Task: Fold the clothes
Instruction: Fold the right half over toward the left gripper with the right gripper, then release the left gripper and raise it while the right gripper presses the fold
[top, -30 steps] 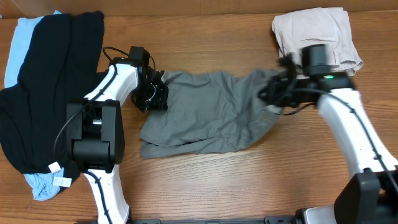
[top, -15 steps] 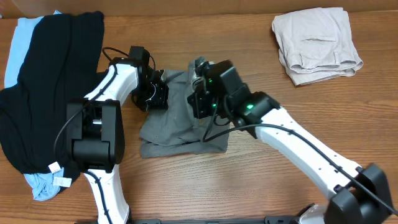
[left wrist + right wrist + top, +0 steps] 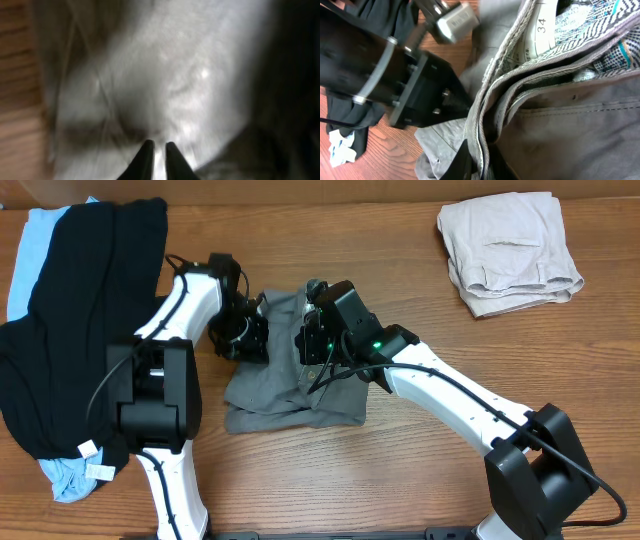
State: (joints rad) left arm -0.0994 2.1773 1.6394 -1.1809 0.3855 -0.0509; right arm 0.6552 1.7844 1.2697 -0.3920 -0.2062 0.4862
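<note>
Pinching the waistband (image 3: 495, 85) with narrow jaws, the right gripper (image 3: 312, 345) sits slightly farther left than half a second ago. The shorts (image 3: 290, 390) lie doubled over leftward at mid-surface (image 3: 400, 240). The left gripper (image 3: 247, 337) stays at their left edge, jaws just opening to release the cloth.

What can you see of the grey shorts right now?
The grey-olive shorts lie mid-table as a rumpled, cotton-looking heap, one half doubled over the other. The right wrist view shows the waistband stacked in layers, a size tag reading 34, patterned lining and a stitched seam. The right gripper is clamped on the waistband edge. The left gripper is releasing the left side, though that view is blurred. Beneath the shorts is the wooden table.
</note>
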